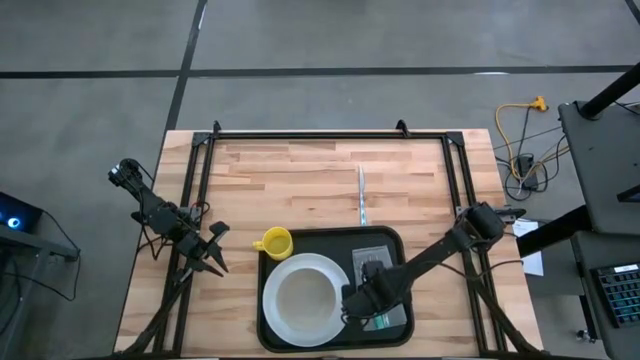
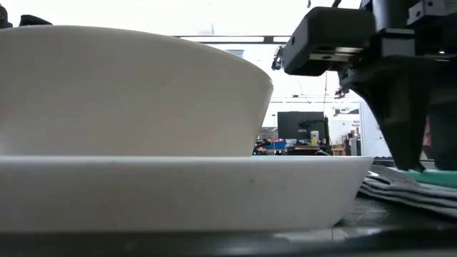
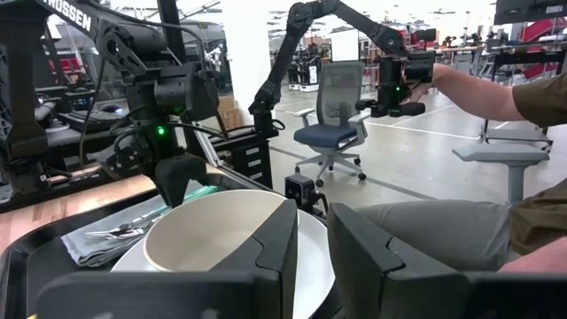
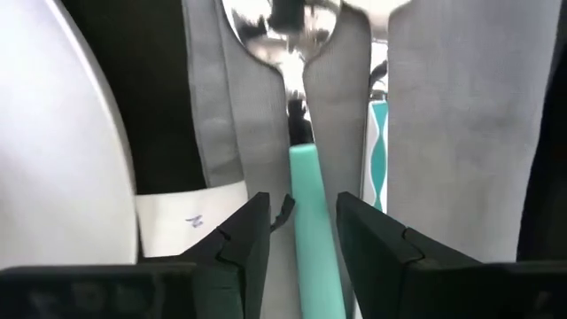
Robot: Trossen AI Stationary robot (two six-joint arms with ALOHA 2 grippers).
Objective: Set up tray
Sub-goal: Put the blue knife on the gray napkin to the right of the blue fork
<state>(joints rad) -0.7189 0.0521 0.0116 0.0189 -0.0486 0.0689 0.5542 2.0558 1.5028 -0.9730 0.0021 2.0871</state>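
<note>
- The desk [image 1: 300, 180] is made of light wood and has a dark frame around it.
- The tray [image 1: 272, 330] is black and sits at the near edge of the desk, in the middle. Its near edge is visible in the high view.
- A white plate [image 1: 285, 325] lies in the left part of the tray, with a white bowl [image 1: 305, 300] standing on it. In the low view the plate and bowl fill most of the picture and hide nearly all of the tray.
- A grey napkin [image 1: 385, 255] lies in the right part of the tray, just beside the plate. The right arm covers a lot of it.
- The right gripper [image 1: 368, 305] is low over the napkin in the tray. In the right wrist view its fingers [image 4: 244, 239] are a little apart, one on each side of a teal handle [image 4: 310, 221]. I cannot tell if they squeeze it or just stand next to it.
- A shiny spoon [image 4: 282, 22] lies on the napkin. Its top is cut off in the right wrist view.
- The left gripper [image 1: 212, 255] waits off to the left of the tray, over the desk edge. Its fingers [image 3: 275, 248] are released and hold nothing.
- A yellow cup [image 1: 273, 242] stands in the tray's far left corner.
- A thin silver thing [image 1: 361, 193] lies on the desk beyond the tray. It is too small to name.
- A person sits in the room beyond the tray, seen only partly in the left wrist view.
</note>
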